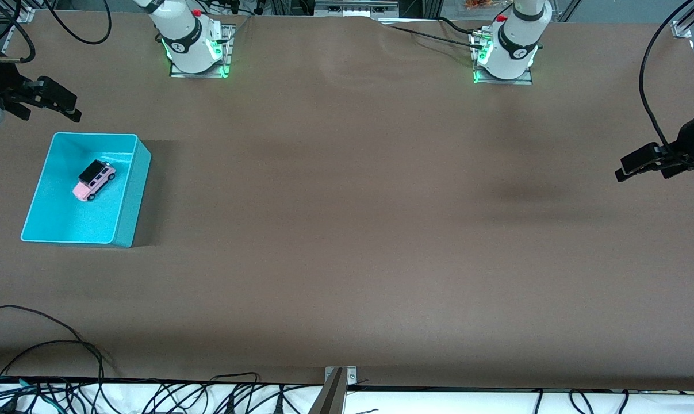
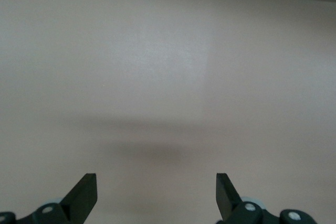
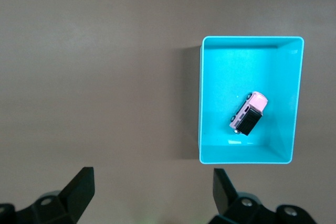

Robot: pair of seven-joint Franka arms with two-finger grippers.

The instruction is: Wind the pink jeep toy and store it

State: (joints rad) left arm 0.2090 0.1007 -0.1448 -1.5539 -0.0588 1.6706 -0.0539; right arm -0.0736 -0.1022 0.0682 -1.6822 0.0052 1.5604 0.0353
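pink jeep toy (image 1: 94,180) upright (axis diagonal), in turquoise bin (image 1: 125,214)

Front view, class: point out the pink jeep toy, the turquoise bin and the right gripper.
pink jeep toy (image 1: 94,180), front view, its pink side.
turquoise bin (image 1: 133,195), front view, its outer wall.
right gripper (image 1: 73,111), front view, between its fingers.

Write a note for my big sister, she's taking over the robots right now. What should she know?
Left pincer: open, holding nothing, up over bare table at the left arm's end; this arm waits.
Right pincer: open, holding nothing, up near the turquoise bin at the right arm's end.
Pink jeep toy: lying inside the bin, on its floor, touched by neither pincer.
Done: the jeep is stored in the bin.
Left: nothing visible to do. Whether it was wound cannot be told from the views.
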